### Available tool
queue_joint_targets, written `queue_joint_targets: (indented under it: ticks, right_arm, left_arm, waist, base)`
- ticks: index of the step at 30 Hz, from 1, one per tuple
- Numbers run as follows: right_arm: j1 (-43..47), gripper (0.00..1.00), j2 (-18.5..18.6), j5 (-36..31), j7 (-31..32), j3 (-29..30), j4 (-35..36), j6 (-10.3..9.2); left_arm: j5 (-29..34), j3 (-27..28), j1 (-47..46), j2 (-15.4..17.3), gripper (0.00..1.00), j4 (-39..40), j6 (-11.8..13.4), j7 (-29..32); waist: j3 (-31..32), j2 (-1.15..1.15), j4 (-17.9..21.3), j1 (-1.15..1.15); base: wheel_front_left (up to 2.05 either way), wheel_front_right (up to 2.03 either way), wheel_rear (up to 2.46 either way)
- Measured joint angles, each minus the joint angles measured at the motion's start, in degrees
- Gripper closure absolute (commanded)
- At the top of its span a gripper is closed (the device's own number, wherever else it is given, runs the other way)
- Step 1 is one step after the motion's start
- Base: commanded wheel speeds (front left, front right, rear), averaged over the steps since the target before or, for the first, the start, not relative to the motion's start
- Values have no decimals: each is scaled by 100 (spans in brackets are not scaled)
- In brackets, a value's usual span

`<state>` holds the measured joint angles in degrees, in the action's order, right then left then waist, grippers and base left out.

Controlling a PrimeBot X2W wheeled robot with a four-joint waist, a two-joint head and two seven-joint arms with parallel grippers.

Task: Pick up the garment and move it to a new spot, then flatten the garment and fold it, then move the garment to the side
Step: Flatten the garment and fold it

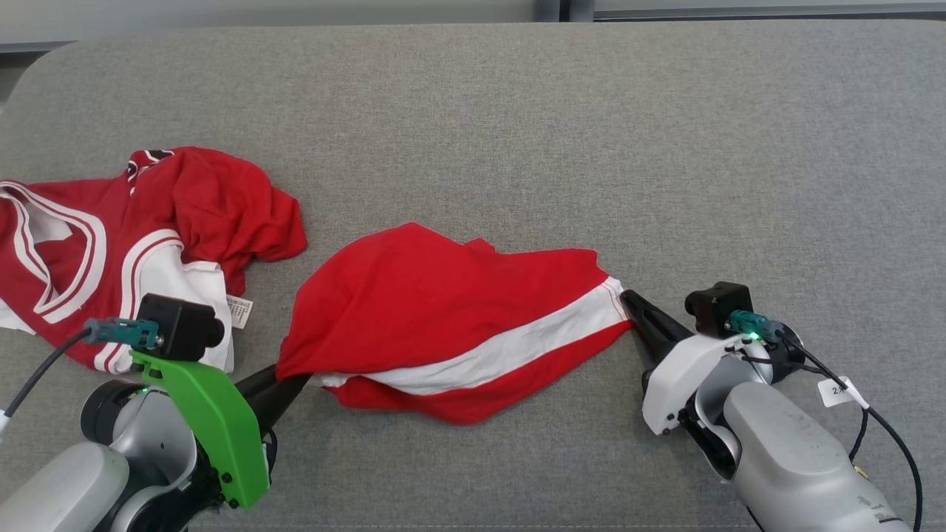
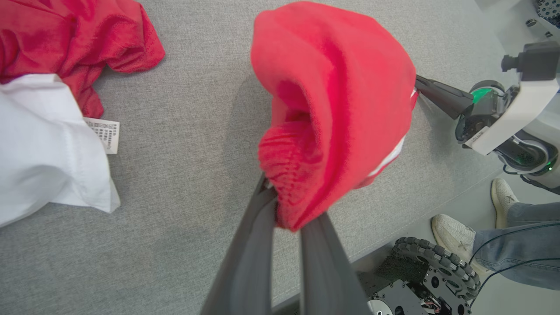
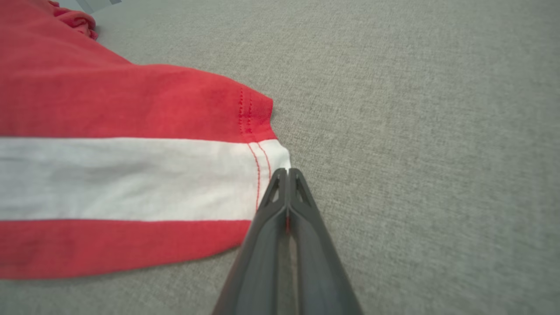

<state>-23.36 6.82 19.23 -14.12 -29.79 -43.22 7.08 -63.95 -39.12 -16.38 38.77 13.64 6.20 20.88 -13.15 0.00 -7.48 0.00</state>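
Observation:
The garment (image 1: 451, 318) is a pair of red shorts with a white side stripe, stretched between my two grippers over the grey padded table (image 1: 517, 111). My left gripper (image 1: 290, 378) is shut on its gathered elastic waistband (image 2: 288, 175), which bunches above the fingers (image 2: 258, 245). My right gripper (image 1: 628, 298) is shut on the hem corner at the end of the white stripe (image 3: 131, 175); its tips (image 3: 287, 171) meet on the edge, with a sliver of red between them. In the left wrist view the right gripper (image 2: 419, 82) pokes out from behind the cloth (image 2: 341, 87).
A second red and white jersey (image 1: 111, 236) lies crumpled at the table's left, its white panel and label (image 2: 103, 133) close to my left arm. A person's feet in pale shoes (image 2: 459, 236) stand beyond the table's near edge, beside my wheeled base (image 2: 433, 267).

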Motion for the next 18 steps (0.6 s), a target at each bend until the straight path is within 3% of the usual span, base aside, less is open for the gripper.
queue_joint_targets:
  ticks: [9, 18]
  right_arm:
    - [-218, 100, 0, 201, -3, -265, 96, 0]
    - [-1036, 100, 43, 1384, -20, -155, 1724, -1]
  left_arm:
    - [0, 102, 1, 49, 100, 18, 45, 1]
    - [-92, 374, -577, 456, 100, -3, 45, 474]
  waist:
    - [21, 0, 32, 0]
    - [180, 0, 90, 0]
  base:
    - [0, 0, 0]
    - [0, 0, 0]
